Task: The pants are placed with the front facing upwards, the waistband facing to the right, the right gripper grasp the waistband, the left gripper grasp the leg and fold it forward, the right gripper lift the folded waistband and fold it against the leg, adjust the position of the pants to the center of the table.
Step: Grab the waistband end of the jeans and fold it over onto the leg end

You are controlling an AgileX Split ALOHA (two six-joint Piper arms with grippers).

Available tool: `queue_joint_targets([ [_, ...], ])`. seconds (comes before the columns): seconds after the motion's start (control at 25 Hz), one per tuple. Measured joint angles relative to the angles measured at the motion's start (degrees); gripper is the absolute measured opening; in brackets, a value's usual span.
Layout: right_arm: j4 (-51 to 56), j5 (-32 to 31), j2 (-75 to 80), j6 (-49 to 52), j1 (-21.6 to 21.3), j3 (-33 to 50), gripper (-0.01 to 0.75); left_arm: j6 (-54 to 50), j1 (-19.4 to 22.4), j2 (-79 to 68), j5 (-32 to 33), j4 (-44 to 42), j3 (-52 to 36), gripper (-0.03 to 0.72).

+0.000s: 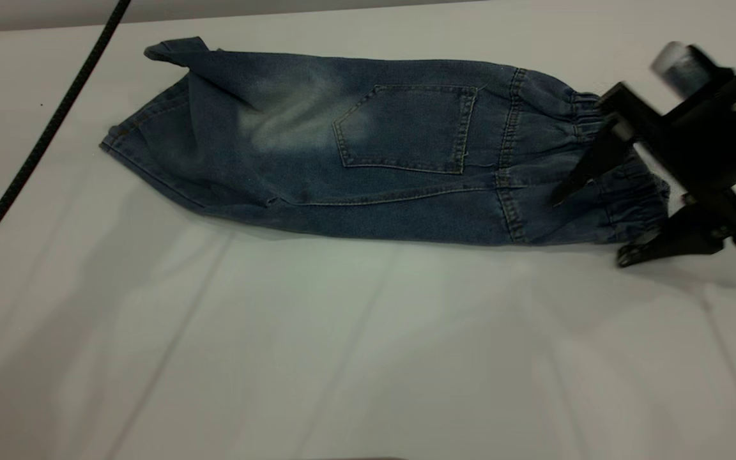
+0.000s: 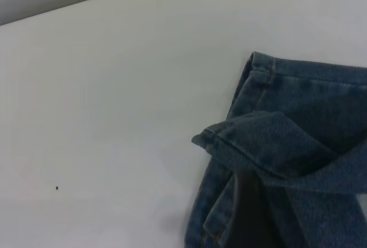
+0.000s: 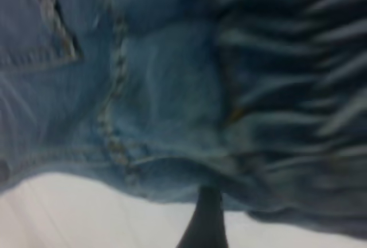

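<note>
Right end effector [image 1: 591,223], fingers spread wide, straddles the waistband [image 1: 623,172] at the right end of the folded pants [image 1: 368,160], which lie across the far desk [image 1: 368,358], pocket up.

right gripper [image 1: 588,227]: matte black, two tapered pointed fingers on a blocky crossbar
arm behind claw: black housing, small pale screw heads
cylinder above claw: silver-grey
cable [image 1: 42,137]: black, braided
</note>
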State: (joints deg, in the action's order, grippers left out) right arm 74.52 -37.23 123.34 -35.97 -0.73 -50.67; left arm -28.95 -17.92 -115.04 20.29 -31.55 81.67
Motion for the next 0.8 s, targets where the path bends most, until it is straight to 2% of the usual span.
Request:
queue_joint_targets([
  [0.24, 2.11, -0.69, 0.00, -4.18, -6.69, 0.00, 0.581, 0.02, -0.11, 0.00, 0.00, 0.05, 0.00, 0.440],
  [0.64, 15.45, -0.21, 0.09, -15.43, -7.12, 0.00, 0.575, 0.08, -0.49, 0.05, -0.05, 0.05, 0.00, 0.440],
  [0.8, 16.51, 0.17, 0.09, -16.06, -6.70, 0.00, 0.517, 0.13, -0.88, 0.05, 0.06, 0.05, 0.00, 0.440],
])
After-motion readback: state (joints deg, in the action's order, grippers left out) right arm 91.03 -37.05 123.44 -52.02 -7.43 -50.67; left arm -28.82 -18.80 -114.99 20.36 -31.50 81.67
